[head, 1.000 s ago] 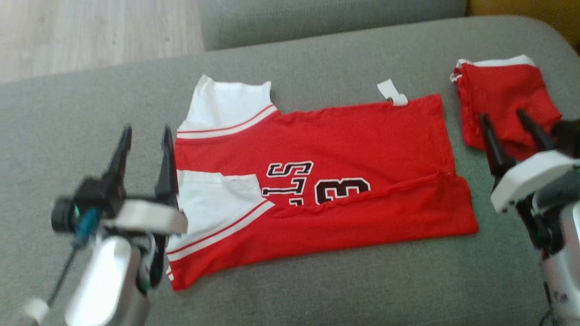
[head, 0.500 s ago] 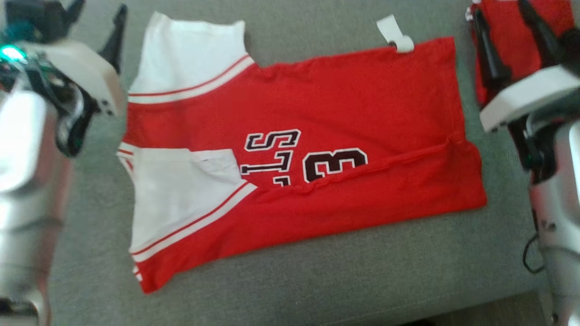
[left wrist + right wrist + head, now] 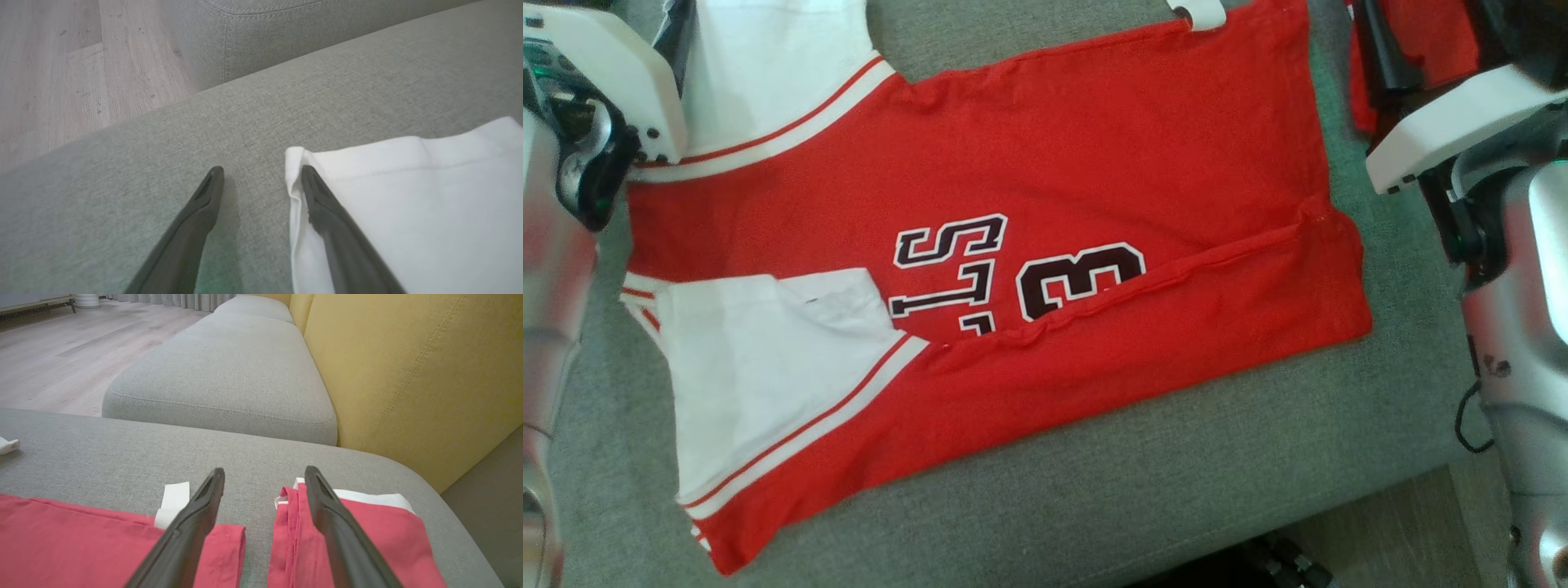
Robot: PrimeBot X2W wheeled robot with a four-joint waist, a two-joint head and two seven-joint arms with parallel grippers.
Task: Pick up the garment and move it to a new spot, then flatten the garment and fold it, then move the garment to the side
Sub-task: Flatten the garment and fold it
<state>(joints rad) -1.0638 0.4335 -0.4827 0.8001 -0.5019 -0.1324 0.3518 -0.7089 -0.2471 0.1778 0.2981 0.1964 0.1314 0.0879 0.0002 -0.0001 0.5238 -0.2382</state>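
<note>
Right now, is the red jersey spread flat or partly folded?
Partly folded: the jersey has its near edge turned up over the lettering, and a white sleeve folded across the front.

red jersey (image 3: 1094, 163) is lying flat on grey cushion (image 3: 1176, 474), near edge folded over the lettering, second red garment (image 3: 1445, 49) sitting just right

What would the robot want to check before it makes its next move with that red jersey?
1. Left gripper open: ok.
2. Right gripper open: ok.
3. Left gripper straddles the white sleeve edge: ok.
4. Right gripper clear of the other folded red garment: not ok, one finger crosses it in the right wrist view.
5. Jersey lies flat on the cushion, near edge folded over: ok.
6. Fingers touching cloth: cannot tell.
</note>
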